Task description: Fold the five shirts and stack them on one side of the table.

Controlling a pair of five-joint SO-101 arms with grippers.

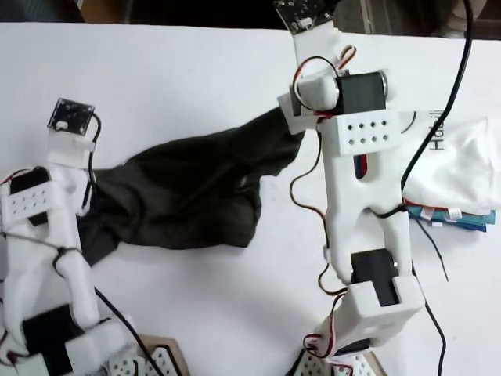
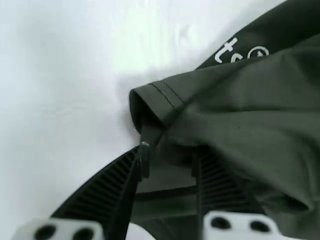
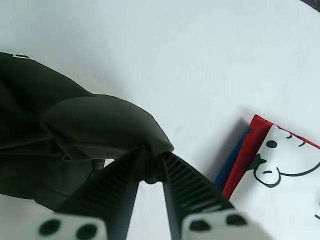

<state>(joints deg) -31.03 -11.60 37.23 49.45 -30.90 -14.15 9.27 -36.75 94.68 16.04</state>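
- The dark shirt (image 1: pixel 188 196) is found at the middle of the white table (image 1: pixel 156 70), drawn out as a loose band between the two arms, from lower left up toward the far centre.
- The left gripper (image 2: pixel 169 152) is open near a stitched hem corner of the shirt. The cloth is seen beneath its parted ribbed pads, and the rest of the garment is draped to one side.
- The right gripper (image 3: pixel 152 162) is pinched on a rounded fold at the opposite end of the shirt, with the fabric humped over its tips.
- Only the right end appears to be held, so the garment cannot yet be lifted and pulled taut. A flat spread is judged to be needed before any fold can be made.
- The shirt is creased and sagging in its middle, so the spreading step is judged not yet done.
- A stack of folded shirts (image 1: pixel 462 176) is set at the right edge of the table, a white one on top with blue and red edges showing beneath. That side is evidently reserved for finished pieces.
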